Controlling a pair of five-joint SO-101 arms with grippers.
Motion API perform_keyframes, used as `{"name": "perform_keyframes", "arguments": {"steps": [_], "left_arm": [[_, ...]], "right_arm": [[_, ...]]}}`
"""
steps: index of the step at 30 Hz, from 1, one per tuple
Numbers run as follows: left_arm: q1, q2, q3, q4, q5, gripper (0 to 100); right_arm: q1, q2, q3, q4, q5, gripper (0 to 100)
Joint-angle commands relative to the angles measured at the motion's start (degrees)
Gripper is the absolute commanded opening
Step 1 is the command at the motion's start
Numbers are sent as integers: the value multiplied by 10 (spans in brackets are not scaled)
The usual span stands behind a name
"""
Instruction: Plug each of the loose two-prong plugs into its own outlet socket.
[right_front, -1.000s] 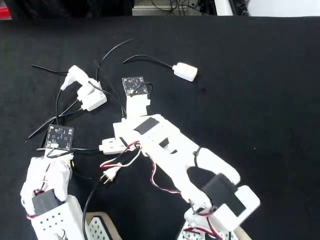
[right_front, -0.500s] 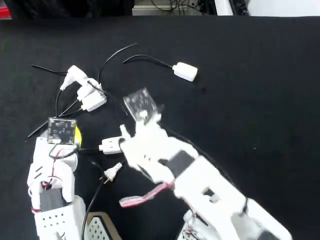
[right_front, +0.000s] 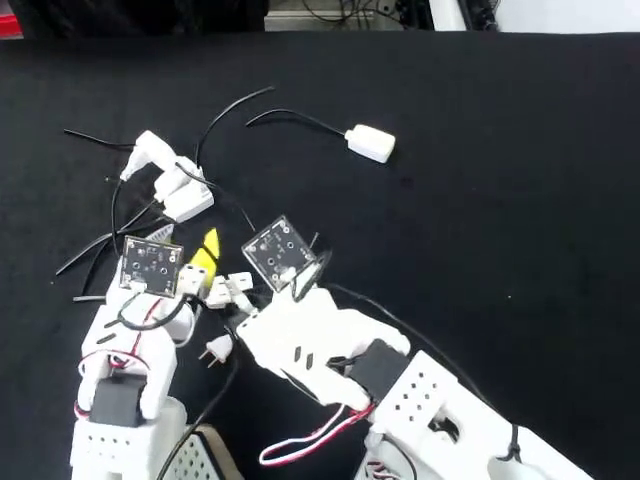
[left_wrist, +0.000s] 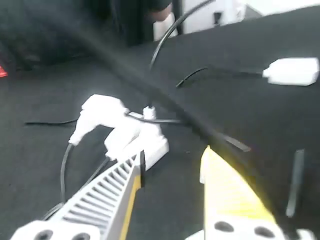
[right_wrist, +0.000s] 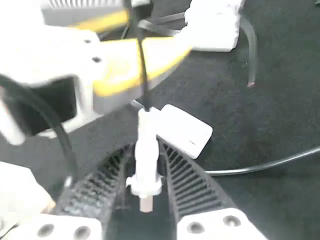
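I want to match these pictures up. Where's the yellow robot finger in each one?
High view: yellow finger, left of centre, below the white plug cluster.
Left wrist view: close up, opposite the white ribbed finger.
Right wrist view: beyond the held plug, crossed by its cord.
Shared landmark: the cluster, farther off.

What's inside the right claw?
A white plug, pinched in the right gripper, its black cord leading away. The fingers cover the plug's sides.

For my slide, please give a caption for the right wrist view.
Right gripper shut on a white corded plug beside a white socket block.
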Motion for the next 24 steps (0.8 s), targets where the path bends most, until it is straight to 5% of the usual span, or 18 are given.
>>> {"name": "perform_keyframes", "arguments": {"steps": [1, 9, 20, 24], "left_arm": [[51, -4, -75, 55, 11, 198], [111, -4, -109, 147, -74, 195], [-45, -4, -102, 155, -76, 198], [-89, -4, -96, 210, -149, 195]], "right_arm": [[-11, -13, 4, -24, 6, 12], [-9, -13, 7, -28, 6, 12], [7, -14, 3, -29, 4, 12], [69, -15, -10, -40, -5, 12]]}}
